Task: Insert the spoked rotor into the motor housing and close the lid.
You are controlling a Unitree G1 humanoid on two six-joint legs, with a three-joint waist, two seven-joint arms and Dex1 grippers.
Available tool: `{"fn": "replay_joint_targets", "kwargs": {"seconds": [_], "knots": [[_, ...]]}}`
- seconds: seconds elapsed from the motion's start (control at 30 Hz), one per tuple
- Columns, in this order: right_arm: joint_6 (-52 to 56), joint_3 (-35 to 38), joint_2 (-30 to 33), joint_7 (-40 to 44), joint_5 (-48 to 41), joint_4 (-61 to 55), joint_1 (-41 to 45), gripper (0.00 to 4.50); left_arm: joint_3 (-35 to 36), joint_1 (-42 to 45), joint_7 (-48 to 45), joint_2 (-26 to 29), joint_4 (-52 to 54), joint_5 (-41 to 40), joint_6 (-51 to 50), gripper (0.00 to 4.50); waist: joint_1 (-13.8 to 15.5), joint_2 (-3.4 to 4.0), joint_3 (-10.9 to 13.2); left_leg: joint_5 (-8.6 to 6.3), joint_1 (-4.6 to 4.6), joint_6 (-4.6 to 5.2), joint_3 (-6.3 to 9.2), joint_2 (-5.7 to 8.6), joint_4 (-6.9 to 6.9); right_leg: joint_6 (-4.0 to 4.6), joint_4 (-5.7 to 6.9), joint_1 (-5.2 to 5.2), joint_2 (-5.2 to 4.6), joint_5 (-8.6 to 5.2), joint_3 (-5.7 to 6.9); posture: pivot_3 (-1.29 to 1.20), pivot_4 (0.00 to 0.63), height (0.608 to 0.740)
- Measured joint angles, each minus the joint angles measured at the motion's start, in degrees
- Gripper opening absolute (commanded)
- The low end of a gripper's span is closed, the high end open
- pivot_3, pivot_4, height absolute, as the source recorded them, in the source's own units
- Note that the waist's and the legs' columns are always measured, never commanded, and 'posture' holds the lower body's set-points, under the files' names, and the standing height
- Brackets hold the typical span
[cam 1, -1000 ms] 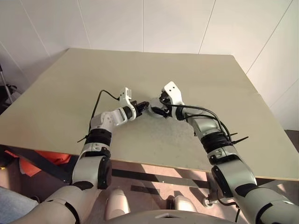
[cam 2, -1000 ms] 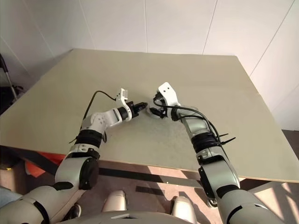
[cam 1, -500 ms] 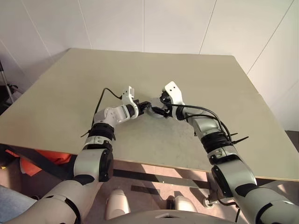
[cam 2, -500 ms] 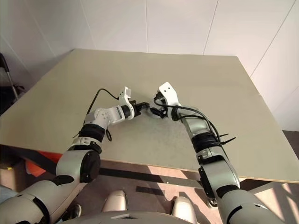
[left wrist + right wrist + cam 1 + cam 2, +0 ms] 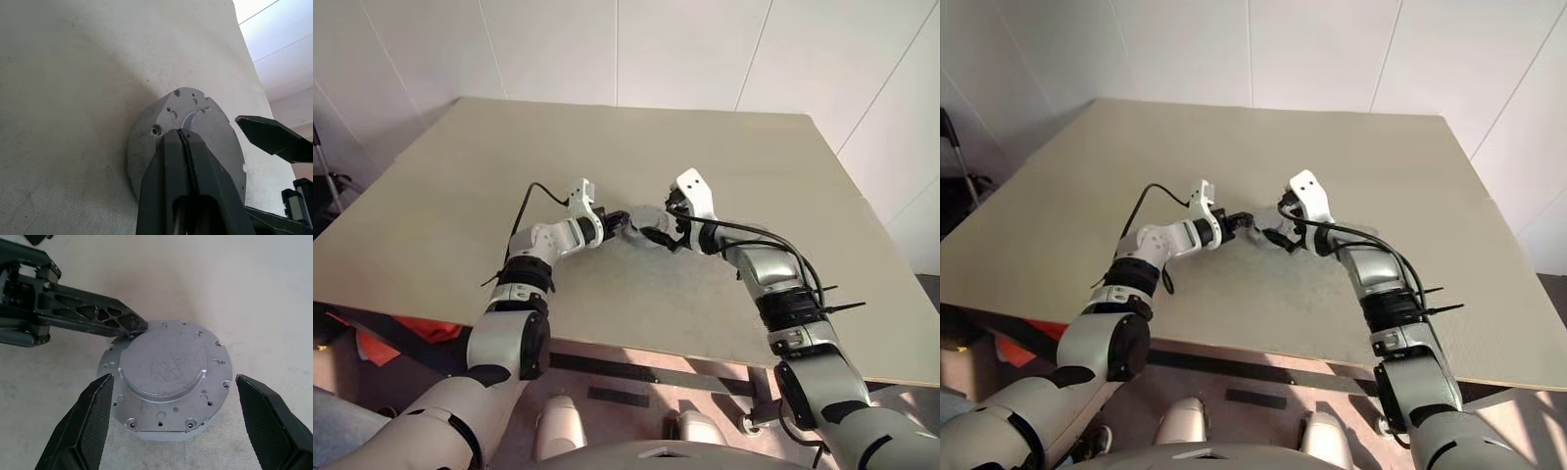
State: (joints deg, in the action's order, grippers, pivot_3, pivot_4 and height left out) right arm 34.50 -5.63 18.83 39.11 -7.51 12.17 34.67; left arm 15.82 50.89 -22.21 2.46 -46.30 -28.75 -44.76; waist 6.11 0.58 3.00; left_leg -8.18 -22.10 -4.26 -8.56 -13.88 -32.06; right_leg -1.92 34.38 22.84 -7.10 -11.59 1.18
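The lid (image 5: 168,367), a round silver-grey disc with a raised centre and small holes round its rim, lies flat on the tan table (image 5: 705,147). What sits under it is hidden, so the motor housing and the spoked rotor are out of sight. My left gripper (image 5: 180,133) is shut, and its tips rest on the lid's edge on the left side (image 5: 139,324). My right gripper (image 5: 173,382) hovers over the lid from the right. It is open wide, with one finger (image 5: 93,416) on each side of the disc and clear of it.
The table's front edge (image 5: 656,345) runs just below both arms, and its right edge (image 5: 876,225) lies beyond my right elbow. White wall panels stand behind the table. A black cable (image 5: 533,196) loops from my left wrist.
My right gripper has opened wider and drawn back, up and to the right, off the lid. The left gripper stays shut at the lid's edge.
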Motion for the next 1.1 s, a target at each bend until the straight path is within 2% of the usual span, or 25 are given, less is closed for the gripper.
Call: {"fn": "replay_joint_targets", "kwargs": {"seconds": [0.17, 0.33, 0.63, 0.87, 1.1], "knots": [[7.2, 5.1, 1.3, 0.4, -5.8, -8.4, -0.6, 4.49, -0.4, 0.0, -2.1, -0.1, 0.3, -0.1, -1.6, 0.0, 0.2, 0.0, 0.0, -0.01, 0.03, 0.02, -0.01, 0.01, 0.04, 0.0, -0.06, -0.03, -0.01, 0.0, 0.0, 0.0, 0.0, 0.74], [16.8, 12.9, 0.8, -3.1, -11.7, -7.8, -0.6, 4.49, -1.6, -0.5, -4.1, -0.4, 1.3, 0.0, -3.0, 0.0, 1.2, 0.01, 0.0, 0.0, 0.02, 0.0, -0.02, 0.02, 0.05, 0.0, -0.05, -0.03, -0.03, 0.0, -0.01, 0.0, 0.0, 0.74], [36.9, 30.7, -2.6, -13.7, -20.8, 4.8, 1.5, 4.49, -2.1, -0.5, -4.8, -0.4, 1.7, 0.2, -3.3, 0.0, 1.6, 0.04, 0.0, 0.06, 0.0, -0.11, -0.02, 0.09, 0.08, 0.0, -0.06, -0.02, -0.1, 0.0, 0.01, 0.0, 0.0, 0.74], [40.4, 37.2, -4.8, -18.6, -23.4, 9.2, 3.9, 4.49, -2.3, -1.3, -4.8, -0.3, 2.7, 0.4, -3.3, 0.0, 1.6, 0.08, 0.0, 0.15, 0.12, -0.26, -0.03, 0.08, 0.19, -0.01, -0.04, -0.05, -0.1, 0.0, 0.01, 0.0, 0.0, 0.74], [41.3, 38.4, -11.3, -21.0, -25.3, 9.5, 4.9, 4.49, -2.4, -1.5, -4.6, 0.0, 3.2, 0.9, -3.3, 0.0, 1.4, 0.09, 0.0, 0.25, 0.24, -0.43, -0.03, 0.08, 0.39, -0.02, 0.03, -0.04, -0.09, -0.01, 0.01, 0.0, 0.0, 0.74]]}}
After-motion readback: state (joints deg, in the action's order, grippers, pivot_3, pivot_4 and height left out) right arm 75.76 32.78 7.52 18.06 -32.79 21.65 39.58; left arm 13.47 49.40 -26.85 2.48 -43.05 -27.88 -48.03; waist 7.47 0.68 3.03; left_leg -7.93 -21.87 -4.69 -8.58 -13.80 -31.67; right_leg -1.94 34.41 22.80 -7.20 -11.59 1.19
